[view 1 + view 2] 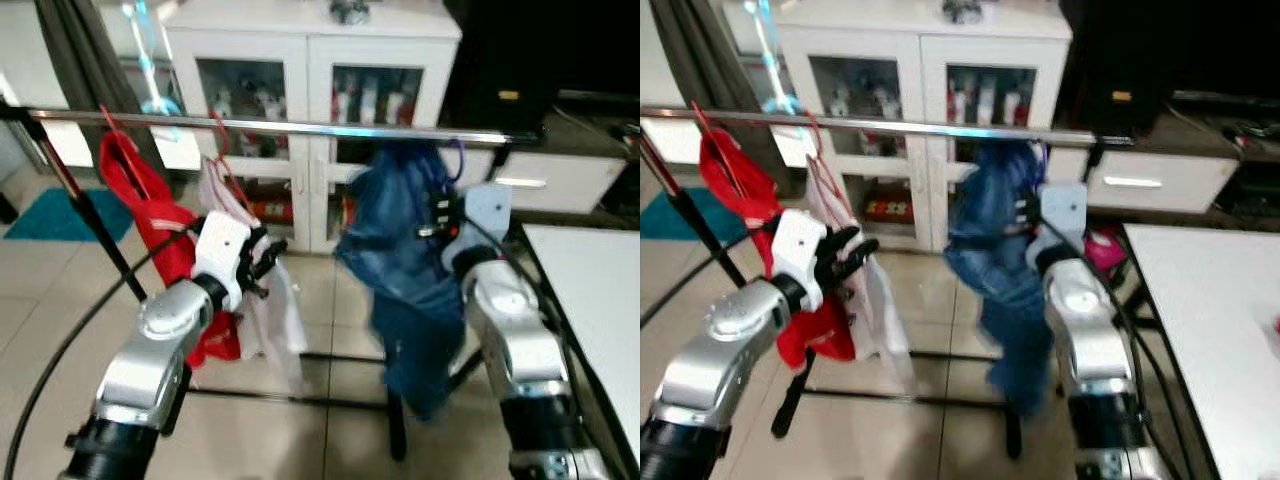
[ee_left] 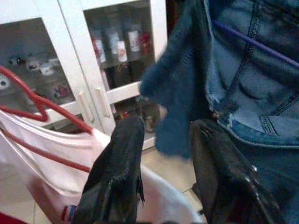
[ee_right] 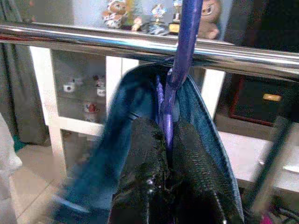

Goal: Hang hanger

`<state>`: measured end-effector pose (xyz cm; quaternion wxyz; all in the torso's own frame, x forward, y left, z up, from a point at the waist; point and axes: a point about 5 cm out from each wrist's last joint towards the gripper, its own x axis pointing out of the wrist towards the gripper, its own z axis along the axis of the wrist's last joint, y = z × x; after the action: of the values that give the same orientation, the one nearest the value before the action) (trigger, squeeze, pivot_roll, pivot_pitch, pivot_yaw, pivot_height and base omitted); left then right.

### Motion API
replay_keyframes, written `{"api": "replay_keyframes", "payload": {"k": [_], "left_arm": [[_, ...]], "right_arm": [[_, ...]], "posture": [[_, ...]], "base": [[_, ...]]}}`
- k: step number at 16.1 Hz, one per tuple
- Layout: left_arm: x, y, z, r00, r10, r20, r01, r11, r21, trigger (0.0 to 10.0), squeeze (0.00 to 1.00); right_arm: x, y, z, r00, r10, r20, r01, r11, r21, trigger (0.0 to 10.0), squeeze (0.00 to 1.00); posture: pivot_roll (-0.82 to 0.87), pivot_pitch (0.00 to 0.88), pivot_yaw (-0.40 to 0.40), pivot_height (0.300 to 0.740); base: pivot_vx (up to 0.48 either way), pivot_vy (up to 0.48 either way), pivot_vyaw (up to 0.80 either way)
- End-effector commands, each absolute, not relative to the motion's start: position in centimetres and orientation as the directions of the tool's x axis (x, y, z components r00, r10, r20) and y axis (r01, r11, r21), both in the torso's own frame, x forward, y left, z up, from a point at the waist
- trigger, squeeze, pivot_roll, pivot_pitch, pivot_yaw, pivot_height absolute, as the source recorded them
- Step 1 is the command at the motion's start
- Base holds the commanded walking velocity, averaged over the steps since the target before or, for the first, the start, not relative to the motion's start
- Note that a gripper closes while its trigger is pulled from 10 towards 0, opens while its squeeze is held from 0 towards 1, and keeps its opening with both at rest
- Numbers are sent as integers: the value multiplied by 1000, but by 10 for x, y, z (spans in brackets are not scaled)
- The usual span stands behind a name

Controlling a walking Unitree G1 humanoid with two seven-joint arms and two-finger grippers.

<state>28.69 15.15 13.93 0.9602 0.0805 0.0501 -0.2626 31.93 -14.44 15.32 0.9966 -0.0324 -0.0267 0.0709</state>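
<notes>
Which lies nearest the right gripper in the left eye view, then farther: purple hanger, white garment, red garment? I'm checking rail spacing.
1. Purple hanger, at the right gripper, on the rail's right.
2. White garment, mid-rail.
3. Red garment, far left.

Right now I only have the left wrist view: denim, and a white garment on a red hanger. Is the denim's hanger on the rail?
Observer: The right hand is shut on a purple hanger whose stem crosses the steel rail. I cannot tell if the hook rests on it.
Operator: What else hangs on that rail?
Observer: A red garment, to the robot's left of the white garment.
</notes>
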Motion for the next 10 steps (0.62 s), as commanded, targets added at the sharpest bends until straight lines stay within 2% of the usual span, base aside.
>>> {"api": "replay_keyframes", "payload": {"k": [1,4,8,10], "left_arm": [[286,154,144,848,-514,-126,528,838,136,10000,0],[281,147,151,788,-603,-124,615,774,149,10000,0],[279,145,156,752,-646,-133,659,731,178,10000,0],[278,145,160,730,-670,-132,682,707,187,10000,0]], "right_arm": [[325,-134,165,979,189,77,-182,980,-85,10000,0],[343,-137,168,983,180,20,-178,981,-71,10000,0],[367,-141,172,987,160,-30,-160,987,1,10000,0],[383,-141,177,986,156,-52,-156,988,-12,10000,0]], "posture": [[-55,0,2,740],[-48,0,2,740],[-44,0,6,740],[-41,0,11,740]], "base": [[0,0,0],[0,0,0],[0,0,0],[0,0,0]]}}
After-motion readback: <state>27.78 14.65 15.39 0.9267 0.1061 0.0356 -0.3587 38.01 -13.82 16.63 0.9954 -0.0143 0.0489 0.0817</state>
